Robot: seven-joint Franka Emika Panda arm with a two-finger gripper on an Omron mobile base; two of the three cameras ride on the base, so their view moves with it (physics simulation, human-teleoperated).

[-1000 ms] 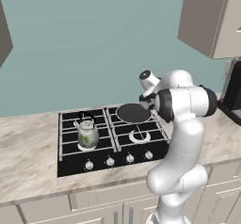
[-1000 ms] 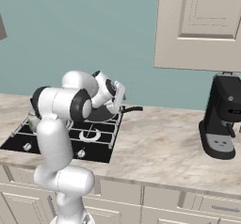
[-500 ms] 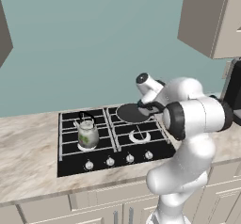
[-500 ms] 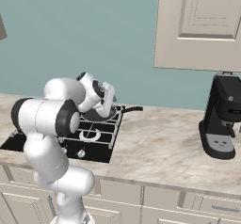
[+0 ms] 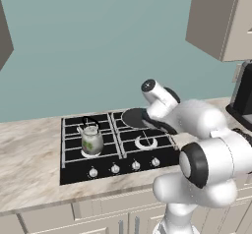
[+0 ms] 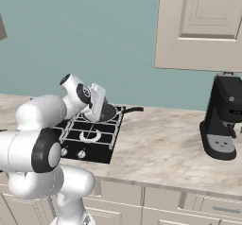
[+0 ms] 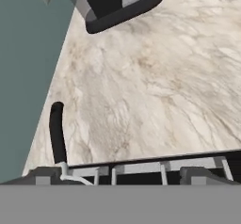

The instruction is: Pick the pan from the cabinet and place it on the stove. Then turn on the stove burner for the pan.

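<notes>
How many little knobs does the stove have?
4 knobs, in a row along the front edge of the stove. The arm may hide more to the right.

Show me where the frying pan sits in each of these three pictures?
Left base view: pan on the stove's back right burner, partly behind the arm.
Right base view: pan right of the wrist, handle pointing right.
Hand view: the black handle at lower left.
Shared landmark: the stove grates.

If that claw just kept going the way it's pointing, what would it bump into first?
Probably the marble counter to the right of the stove. The hand view looks across it, past the pan handle, toward the coffee machine. Depth is hard to judge.
</notes>
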